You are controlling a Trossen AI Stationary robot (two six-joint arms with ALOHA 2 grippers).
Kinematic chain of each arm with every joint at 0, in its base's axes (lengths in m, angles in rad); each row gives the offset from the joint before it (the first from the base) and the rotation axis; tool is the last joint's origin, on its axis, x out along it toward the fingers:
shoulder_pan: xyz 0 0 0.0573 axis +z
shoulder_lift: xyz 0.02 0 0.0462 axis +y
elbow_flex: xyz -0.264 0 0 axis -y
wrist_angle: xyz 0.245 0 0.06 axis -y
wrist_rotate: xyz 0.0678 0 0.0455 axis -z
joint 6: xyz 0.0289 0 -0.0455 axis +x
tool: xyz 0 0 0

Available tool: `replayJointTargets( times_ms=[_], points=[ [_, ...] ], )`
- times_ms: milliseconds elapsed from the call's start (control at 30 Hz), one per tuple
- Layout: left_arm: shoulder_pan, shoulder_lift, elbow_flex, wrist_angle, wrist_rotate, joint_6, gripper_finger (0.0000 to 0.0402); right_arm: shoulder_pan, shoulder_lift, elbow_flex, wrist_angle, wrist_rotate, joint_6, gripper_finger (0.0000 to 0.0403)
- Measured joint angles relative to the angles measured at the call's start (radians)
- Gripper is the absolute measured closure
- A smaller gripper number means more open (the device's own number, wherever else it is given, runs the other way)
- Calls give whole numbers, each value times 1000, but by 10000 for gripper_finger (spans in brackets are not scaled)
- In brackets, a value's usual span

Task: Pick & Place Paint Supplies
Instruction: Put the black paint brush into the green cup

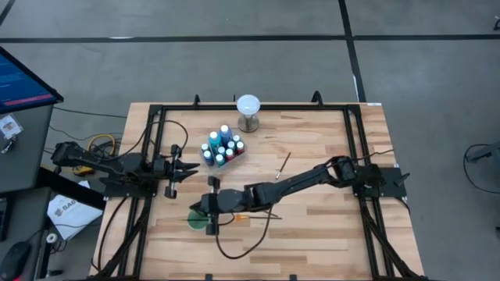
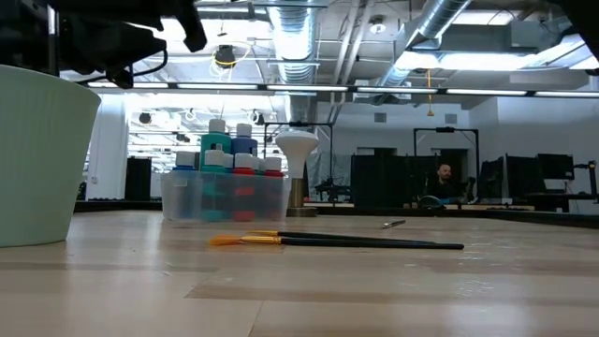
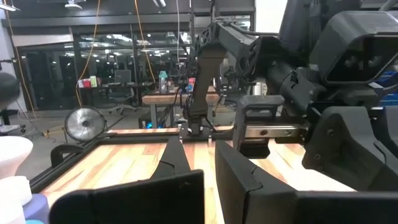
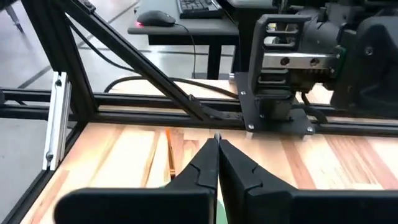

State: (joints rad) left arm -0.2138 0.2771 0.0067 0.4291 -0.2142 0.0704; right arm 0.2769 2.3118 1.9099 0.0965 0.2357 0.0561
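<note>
Several white-capped paint bottles [image 1: 223, 147] [image 2: 229, 168] stand in a clear tray in the far-middle part of the table. An orange-tipped brush [image 1: 251, 217] [image 2: 337, 241] lies flat near the table's middle. A second thin brush [image 1: 283, 165] [image 2: 393, 224] lies farther back. A pale green cup [image 1: 195, 219] [image 2: 37, 159] stands at near left. My right gripper [image 1: 206, 204] [image 4: 217, 142] hovers level over the cup, fingers shut, pointing toward the table's left. I see nothing plainly between its fingers. My left gripper [image 1: 191, 166] [image 3: 202, 158] waits open at the left edge, facing right.
A white globe on a grey stand [image 1: 248, 111] [image 2: 298, 154] stands at the far edge behind the tray. Black frame rails [image 1: 156, 148] run along the table's left, right and far sides. Bare wood lies at near right [image 1: 328, 234].
</note>
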Motion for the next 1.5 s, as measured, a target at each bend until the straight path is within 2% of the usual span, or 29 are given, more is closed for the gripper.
replayJointTargets(
  times_ms=[200, 467, 600, 700, 767, 900, 1033, 1133, 1267, 1500],
  points=[
    [0, 0, 0, 0, 0, 0, 401, 2, -3, 0, -49, -1, 16, 375],
    [0, 0, 0, 0, -2, 0, 401, 4, -35, 2, -110, -29, 23, 274],
    [0, 0, 0, 1, -2, 0, 401, -2, -108, 2, -213, -55, 23, 221],
    [0, 7, 0, 4, -2, 0, 401, -14, -212, 3, -365, -56, 15, 193],
    [0, 9, 0, 1, -2, 0, 401, -30, -296, 4, -526, -55, -8, 182],
    [0, 15, 0, 5, -2, 0, 401, -82, -408, 3, -881, -54, -54, 179],
    [0, 19, 0, 7, -2, 0, 401, -142, -450, -1, -1206, -52, -131, 190],
    [0, 20, 0, 7, -2, 0, 401, -175, -452, -39, -1339, -60, -212, 199],
    [0, 20, 0, 7, -2, 0, 401, -207, -452, -158, -1349, -134, -302, 208],
    [0, 20, 0, 8, -1, 0, 401, -247, -449, -430, -1155, -200, -428, 219]
  ],
)
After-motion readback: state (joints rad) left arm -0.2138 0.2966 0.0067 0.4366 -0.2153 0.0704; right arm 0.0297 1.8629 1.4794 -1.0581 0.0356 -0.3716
